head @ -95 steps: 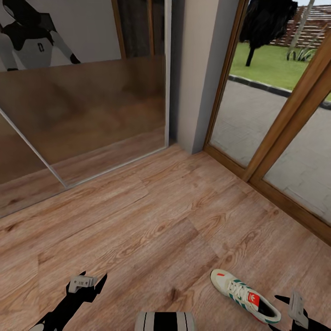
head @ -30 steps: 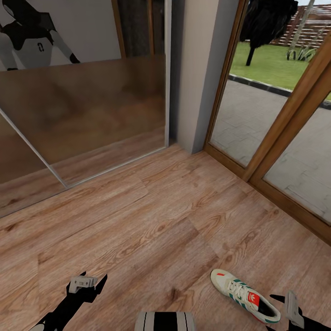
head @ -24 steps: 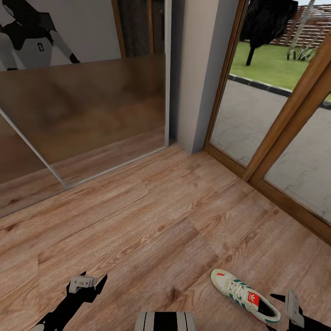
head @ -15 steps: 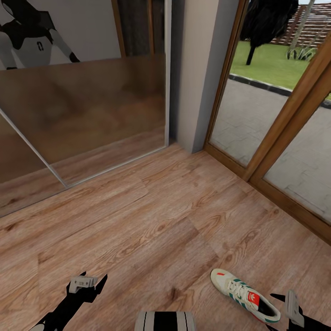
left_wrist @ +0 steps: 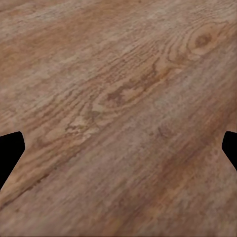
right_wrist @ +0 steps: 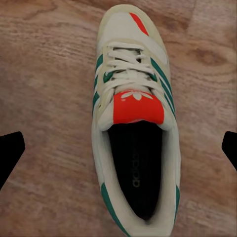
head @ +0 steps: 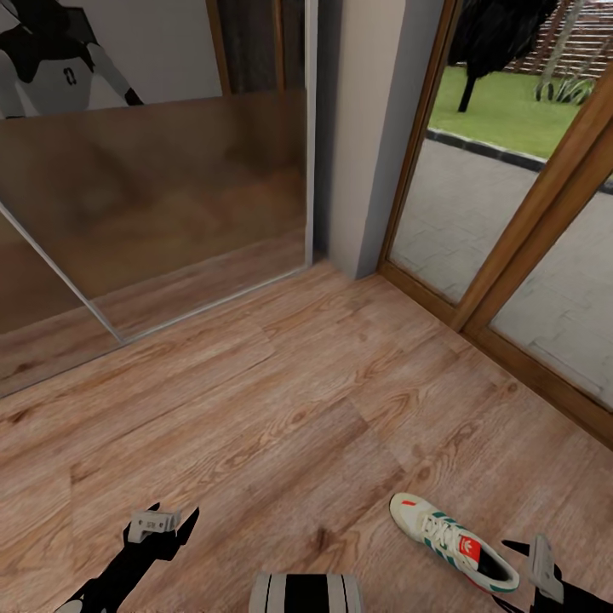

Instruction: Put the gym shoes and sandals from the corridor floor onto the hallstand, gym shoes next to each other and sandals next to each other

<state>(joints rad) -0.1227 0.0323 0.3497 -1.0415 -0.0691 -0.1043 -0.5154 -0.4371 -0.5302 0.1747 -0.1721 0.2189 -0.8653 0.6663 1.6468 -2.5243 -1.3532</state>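
One sneaker [head: 454, 541] sits flat on the wood floor [head: 281, 426], right under the right gripper [right_wrist: 118, 148], whose fingers are spread wide apart. Left gripper [head: 162, 528] hangs over bare planks, open too.

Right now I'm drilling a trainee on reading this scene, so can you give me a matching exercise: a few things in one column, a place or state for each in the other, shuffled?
Things:
1. sneaker
2. left gripper
3. right gripper
4. glass door

Places or states:
A. open over bare floor
B. upright along the head view's right side
C. lying on the planks, toe pointing away from the robot
D. open, hanging right above the shoe's heel end

Pairs: 1-C, 2-A, 3-D, 4-B
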